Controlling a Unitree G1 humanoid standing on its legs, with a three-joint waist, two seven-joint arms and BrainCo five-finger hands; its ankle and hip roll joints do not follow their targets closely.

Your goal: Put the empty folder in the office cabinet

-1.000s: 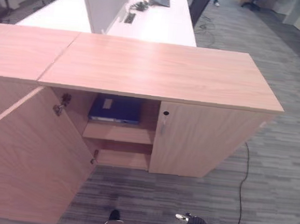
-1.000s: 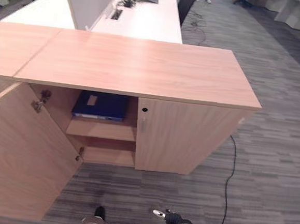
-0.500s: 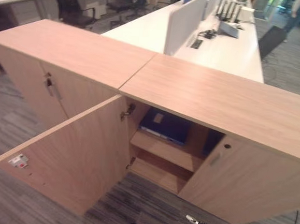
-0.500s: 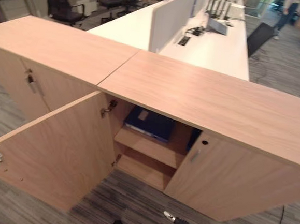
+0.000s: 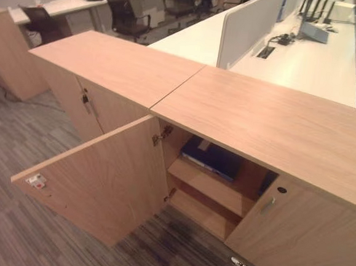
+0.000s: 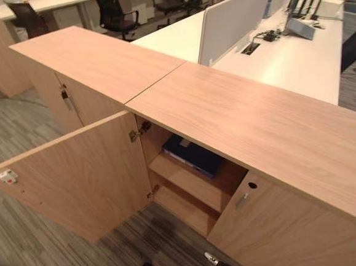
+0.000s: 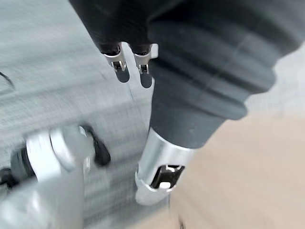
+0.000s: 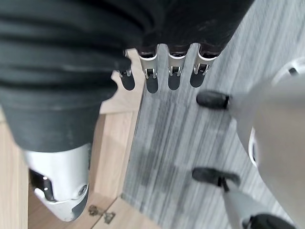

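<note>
— Where is the folder sitting right now?

— I am seeing the dark blue flat folder (image 5: 212, 158) lying on the upper shelf inside the light wooden office cabinet (image 5: 271, 128), just under its top board. The left-hand wooden cabinet door (image 5: 100, 185) is standing wide open toward me, and the right-hand wooden door with the small metal handle (image 5: 299, 241) is shut.

— And the hands?

— Neither is holding anything. In its wrist view, my left hand (image 7: 128, 59) is hanging over the grey striped carpet floor (image 5: 16, 157) with its fingers straight and relaxed. My right hand (image 8: 162, 71) is doing the same in its own wrist view, fingers pointing loosely down over the carpet, beside a wooden panel edge.

— Anything else around?

— Behind the cabinet I am looking at a long white counter (image 5: 319, 58) with a pale upright divider panel (image 5: 248, 24), and black office chairs (image 5: 123, 11) are standing further off.
</note>
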